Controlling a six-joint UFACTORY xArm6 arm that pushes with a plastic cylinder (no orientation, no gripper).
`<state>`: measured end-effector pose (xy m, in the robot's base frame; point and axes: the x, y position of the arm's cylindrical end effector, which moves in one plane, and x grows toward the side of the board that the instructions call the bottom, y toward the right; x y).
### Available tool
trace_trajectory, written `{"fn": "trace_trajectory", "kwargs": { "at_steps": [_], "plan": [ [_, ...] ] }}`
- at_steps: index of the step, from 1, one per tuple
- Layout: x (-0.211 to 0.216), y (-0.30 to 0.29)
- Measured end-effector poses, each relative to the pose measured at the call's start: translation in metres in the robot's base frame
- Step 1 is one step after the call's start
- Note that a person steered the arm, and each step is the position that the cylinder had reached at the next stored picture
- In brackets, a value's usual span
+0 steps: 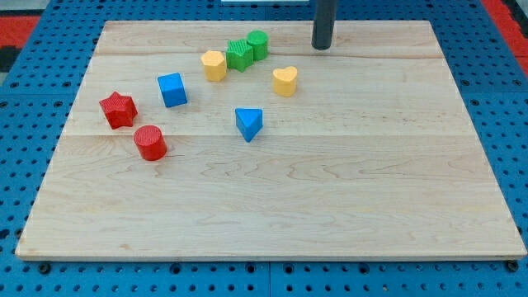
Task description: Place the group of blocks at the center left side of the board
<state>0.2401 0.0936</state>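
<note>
- Nearest the view's bottom is the red cylinder [150, 142], standing on the left part of the table [330, 214].
- Just above and to its left sits the red star [118, 109], close beside the cylinder, though I can't tell whether they touch.
- Up and to the right of the star is the blue cube [172, 89], apart from both reds.
- Further right, near the table's middle, is the blue triangle [248, 123], on its own, well apart from the cube.
- Above it, toward the view's top, there's a tight row: the yellow hexagon [214, 65], then the green star [239, 54], then the green cylinder [257, 44].
- The two greens look pressed together, and the yellow hexagon sits just beside the green star.
- Right of that row and a little lower is the yellow heart [285, 81], standing free.
- So the blocks spread from the table's left side up to its top centre, with the reds furthest left.
- My tip [322, 47] is near the table's top edge, right of the green cylinder and above the yellow heart, clear of both and touching no block.
- The rod comes straight down from the view's top.
- There's no claw on this arm, so no wide, narrow or holding state to tell.
- Around the table runs a blue pegboard [25, 165] dotted with holes.
</note>
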Motion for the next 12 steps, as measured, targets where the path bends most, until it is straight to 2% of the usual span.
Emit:
{"fn": "trace_trajectory", "kwargs": {
  "at_steps": [2,3,8,10,11,12],
  "plan": [
    [-0.009,-0.094],
    [-0.005,-0.114],
    [0.122,-0.218],
    [0.117,-0.228],
    [0.117,-0.257],
    [0.117,-0.261]
  ]
}}
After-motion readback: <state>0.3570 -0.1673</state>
